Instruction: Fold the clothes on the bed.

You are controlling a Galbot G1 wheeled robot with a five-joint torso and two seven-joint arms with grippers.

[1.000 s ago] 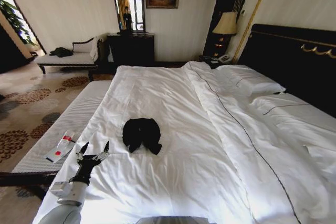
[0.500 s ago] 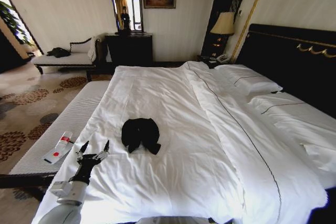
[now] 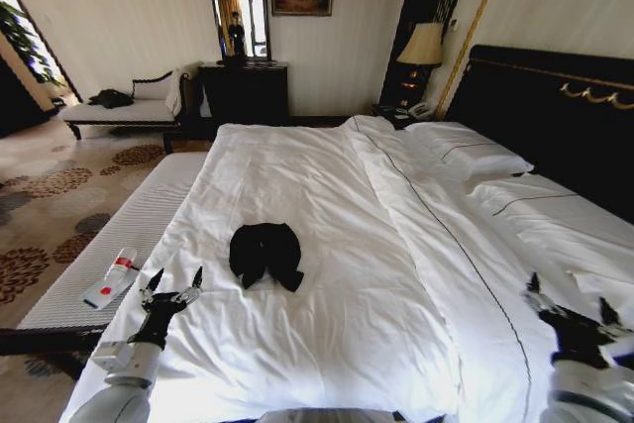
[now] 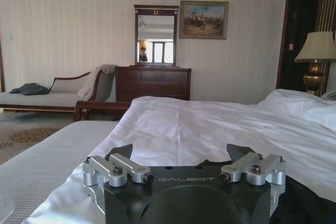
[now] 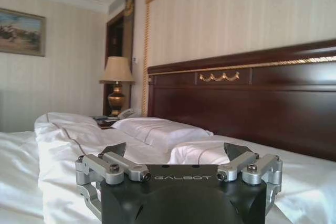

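here the black top [image 3: 264, 255] lies bunched in a small heap on the white duvet [image 3: 327, 195] of the bed [image 3: 416, 245], toward the robot's left of the middle. the left gripper [image 3: 172, 281] hovers over the near left edge of the bed, its fingers spread apart and holding nothing, close to the top but not touching it. the right gripper [image 3: 575, 306] hangs over the near right side of the bed, fingers likewise apart and empty, well away from the top.
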